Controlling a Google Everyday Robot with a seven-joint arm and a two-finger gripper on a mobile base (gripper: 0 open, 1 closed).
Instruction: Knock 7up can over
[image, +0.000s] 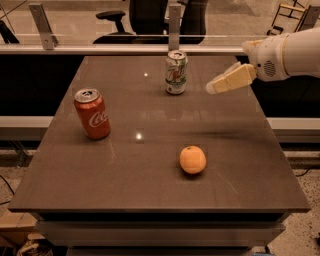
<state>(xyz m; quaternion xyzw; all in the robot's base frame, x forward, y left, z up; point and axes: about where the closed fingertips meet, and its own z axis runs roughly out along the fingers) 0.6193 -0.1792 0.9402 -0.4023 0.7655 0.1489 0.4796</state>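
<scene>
Gripper (214, 88) right of 7up can (176, 73)

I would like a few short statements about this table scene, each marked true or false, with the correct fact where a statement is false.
1. The 7up can stands upright. True.
2. The gripper touches the 7up can. False: it hangs apart from it, on the side away from the Coca-Cola can.
3. The Coca-Cola can lies on its side. False: it stands upright.
4. The orange lies nearer the front edge of the table than both cans. True.
</scene>
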